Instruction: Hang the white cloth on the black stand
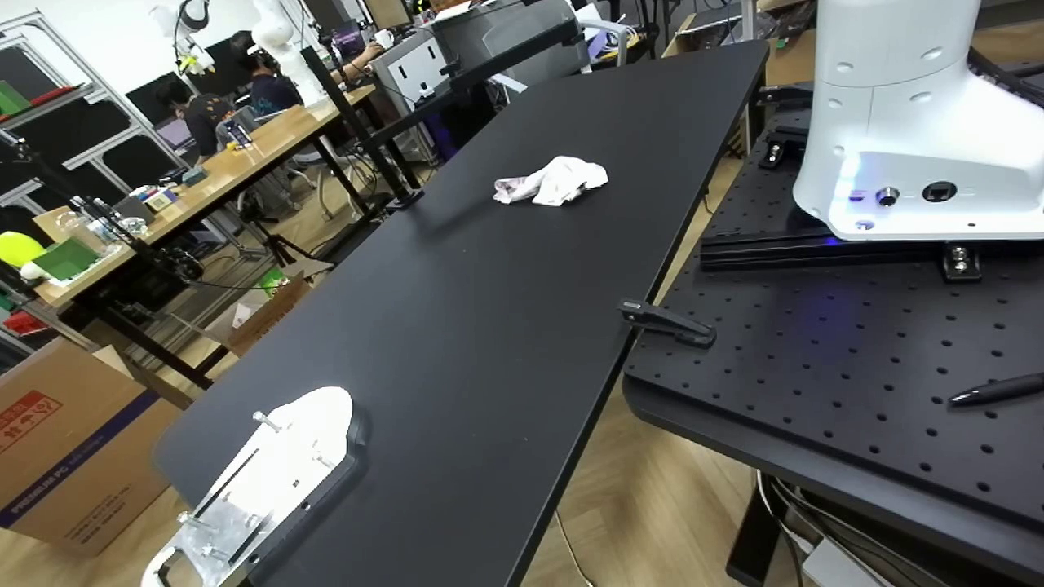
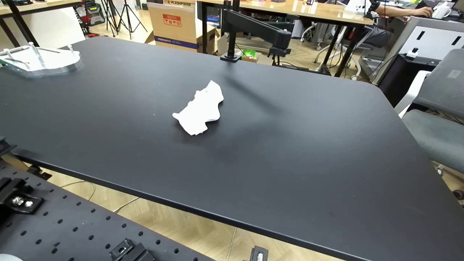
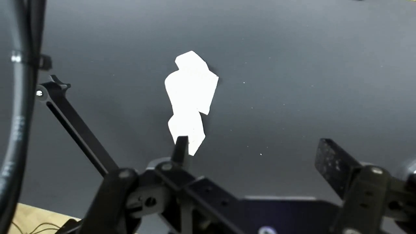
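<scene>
Black gripper [image 3: 253, 146], fingers [image 3: 334, 164] spread wide apart, white arm base [image 1: 897, 122] upright

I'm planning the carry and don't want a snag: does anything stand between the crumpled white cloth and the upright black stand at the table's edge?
Nothing visible does: in both exterior views, only flat black tabletop lies between the crumpled white cloth and the upright black stand.
</scene>
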You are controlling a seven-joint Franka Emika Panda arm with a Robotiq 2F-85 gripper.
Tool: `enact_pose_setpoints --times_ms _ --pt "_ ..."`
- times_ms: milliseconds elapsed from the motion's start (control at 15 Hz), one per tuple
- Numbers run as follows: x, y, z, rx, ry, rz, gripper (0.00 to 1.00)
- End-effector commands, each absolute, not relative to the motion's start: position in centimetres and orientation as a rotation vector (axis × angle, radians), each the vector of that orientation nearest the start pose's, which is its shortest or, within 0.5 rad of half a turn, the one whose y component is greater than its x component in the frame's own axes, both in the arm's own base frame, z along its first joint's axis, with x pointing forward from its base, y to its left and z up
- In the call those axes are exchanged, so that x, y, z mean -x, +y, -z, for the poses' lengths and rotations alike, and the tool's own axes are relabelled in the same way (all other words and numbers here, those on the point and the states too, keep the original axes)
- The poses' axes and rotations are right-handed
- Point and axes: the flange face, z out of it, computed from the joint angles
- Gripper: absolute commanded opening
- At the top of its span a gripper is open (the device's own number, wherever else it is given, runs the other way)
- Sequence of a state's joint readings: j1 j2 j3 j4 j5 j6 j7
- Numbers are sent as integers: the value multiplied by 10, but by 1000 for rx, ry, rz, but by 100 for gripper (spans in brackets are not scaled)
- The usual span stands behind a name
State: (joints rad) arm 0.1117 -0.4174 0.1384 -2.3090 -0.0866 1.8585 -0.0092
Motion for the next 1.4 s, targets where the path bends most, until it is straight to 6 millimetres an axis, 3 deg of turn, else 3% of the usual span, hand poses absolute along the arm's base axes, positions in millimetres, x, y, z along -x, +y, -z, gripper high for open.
enact_pose_setpoints --times_ms 0,333,400,533,800,1000,1333 --pt "-412 67 -478 3248 -451 38 100" --pt "-416 20 -436 3169 -362 102 100" --pt "-419 33 -445 3195 -399 90 100" --pt "-418 21 -434 3183 -373 82 100" --pt "-421 24 -434 3232 -385 126 100" --pt "-425 8 -417 3276 -359 206 100" --pt "-428 -19 -365 3284 -276 248 100"
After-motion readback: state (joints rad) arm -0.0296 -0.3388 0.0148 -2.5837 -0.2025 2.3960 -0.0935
